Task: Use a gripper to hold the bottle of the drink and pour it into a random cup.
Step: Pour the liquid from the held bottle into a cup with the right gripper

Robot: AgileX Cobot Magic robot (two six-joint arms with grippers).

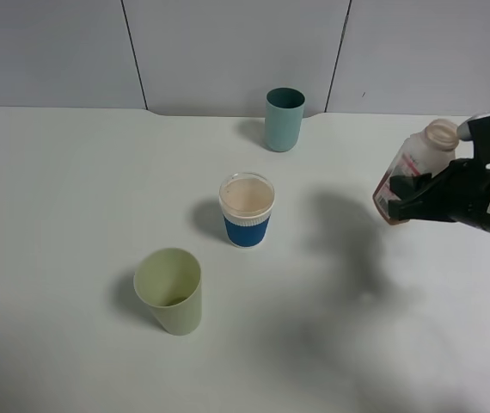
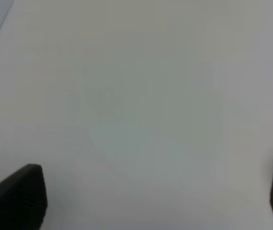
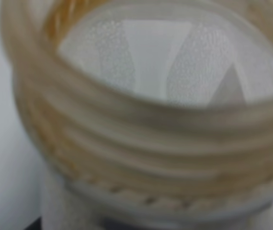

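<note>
The bottle of the drink (image 1: 410,168) hangs above the table at the right. It is clear plastic with a white-and-pink label, capless, and its neck leans up and to the right. My right gripper (image 1: 427,194) is shut on the bottle's body. In the right wrist view the bottle's threaded open neck (image 3: 141,120) fills the picture and hides the fingers. The teal cup (image 1: 284,119) stands upright at the back of the table, well to the left of the bottle. My left gripper (image 2: 148,199) is open over bare white table, with nothing between its fingertips (image 2: 19,196).
A white cup with a blue sleeve (image 1: 247,209) stands mid-table and holds pale liquid. A pale green cup (image 1: 169,290) stands nearer the front left. The white table (image 1: 73,189) meets a grey panelled wall behind the teal cup.
</note>
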